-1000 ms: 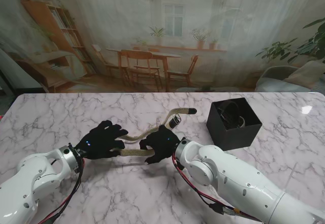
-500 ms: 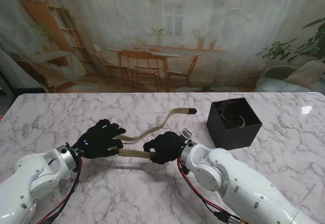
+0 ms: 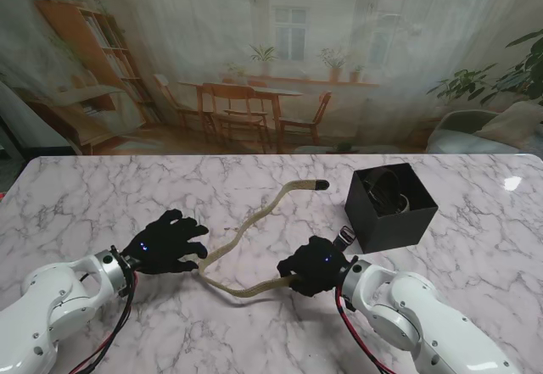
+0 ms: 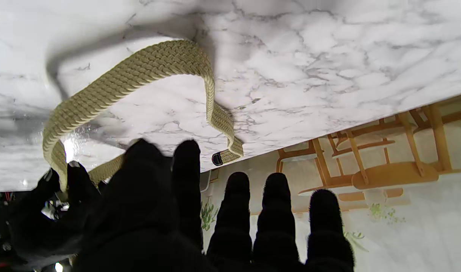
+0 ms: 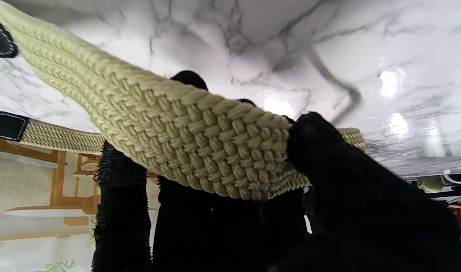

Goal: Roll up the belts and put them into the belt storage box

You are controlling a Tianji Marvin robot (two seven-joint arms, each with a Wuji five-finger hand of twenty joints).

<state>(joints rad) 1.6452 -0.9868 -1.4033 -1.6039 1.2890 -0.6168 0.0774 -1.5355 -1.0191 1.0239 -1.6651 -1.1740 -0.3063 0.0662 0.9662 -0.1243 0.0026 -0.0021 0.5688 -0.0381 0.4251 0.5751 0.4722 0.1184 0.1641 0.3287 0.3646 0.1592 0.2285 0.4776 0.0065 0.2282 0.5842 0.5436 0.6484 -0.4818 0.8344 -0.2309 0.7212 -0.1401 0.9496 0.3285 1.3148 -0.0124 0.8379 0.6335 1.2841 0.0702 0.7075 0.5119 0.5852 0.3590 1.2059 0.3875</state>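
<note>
On the marble table [image 3: 102, 196], seen from the stand, the woven tan belt [image 3: 246, 226] ran in a long curve from the right hand [image 3: 316, 265], clenched on its buckle end, leftward to the left hand [image 3: 165, 243], then away from me and to the right, its dark tip pointing toward the black storage box [image 3: 390, 213]. Along the left wrist, the fingers [image 4: 275, 211] stood spread and released, the belt [image 4: 139, 71] arching beyond them. Along the right wrist, the fingers [image 5: 121, 196] were wrapped around the belt [image 5: 185, 147].
</note>
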